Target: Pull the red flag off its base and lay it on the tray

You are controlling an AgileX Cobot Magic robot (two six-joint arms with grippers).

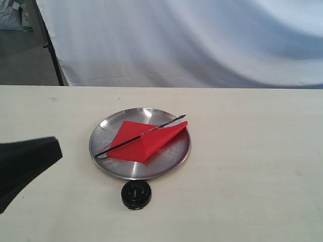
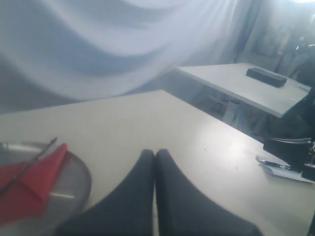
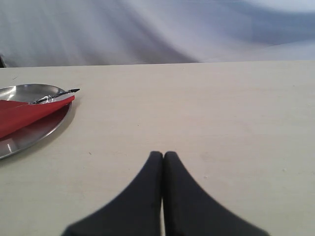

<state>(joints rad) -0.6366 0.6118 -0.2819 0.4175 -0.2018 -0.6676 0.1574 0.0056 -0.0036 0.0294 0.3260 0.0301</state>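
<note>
- Exterior view: the red flag (image 1: 144, 140) lies flat on the tray (image 1: 169, 165), its stick slanting from near-left to far-right. The base (image 1: 136, 194) sits empty just in front. The dark shape at the left edge is probably the left gripper (image 1: 53, 147), apart from the tray.
- Left wrist view: its fingers are pressed together, holding nothing.
- Right wrist view: the right gripper (image 3: 163, 155) is closed, empty, over the counter (image 3: 221, 108), well apart from the tray.

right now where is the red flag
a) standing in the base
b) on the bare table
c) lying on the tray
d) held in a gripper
c: the red flag lies flat in the tray, while the base sits apart from it, empty.
</note>
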